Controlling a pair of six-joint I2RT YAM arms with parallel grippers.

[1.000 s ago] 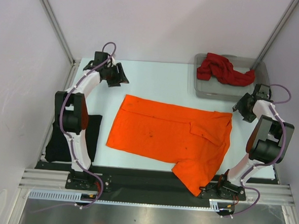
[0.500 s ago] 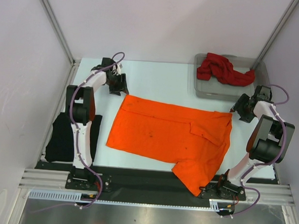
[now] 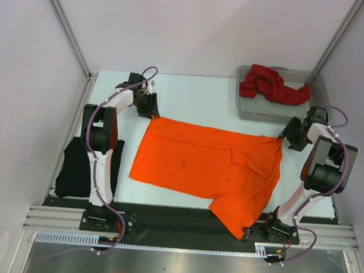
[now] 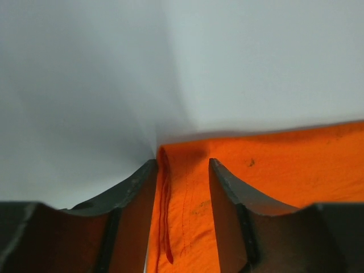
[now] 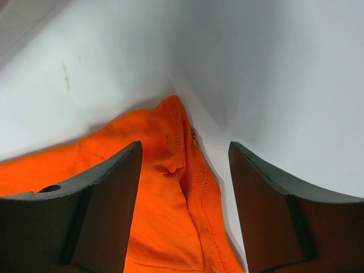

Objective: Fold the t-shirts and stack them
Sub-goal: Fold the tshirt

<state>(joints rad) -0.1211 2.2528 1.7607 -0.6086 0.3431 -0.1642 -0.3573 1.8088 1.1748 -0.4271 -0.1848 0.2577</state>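
Observation:
The orange t-shirt (image 3: 199, 162) lies spread flat on the table, one part hanging over the near edge at the right. My left gripper (image 3: 151, 110) is open at its far left corner; in the left wrist view (image 4: 183, 166) the hemmed corner (image 4: 182, 187) lies between the fingers. My right gripper (image 3: 287, 135) is open at the far right corner; in the right wrist view (image 5: 185, 149) the bunched corner (image 5: 170, 170) lies between the fingers. The dark red t-shirt (image 3: 271, 85) lies crumpled in the tray. The black t-shirt (image 3: 75, 167) lies at the table's left edge.
The clear grey tray (image 3: 245, 111) stands at the far right corner of the table. White walls with metal posts close in the back and sides. A black rail (image 3: 183, 220) runs along the near edge between the arm bases.
My left gripper has moved right and nearer, down onto the shirt's far left corner. My right gripper has shifted slightly left onto the far right corner. The shirts have not moved.

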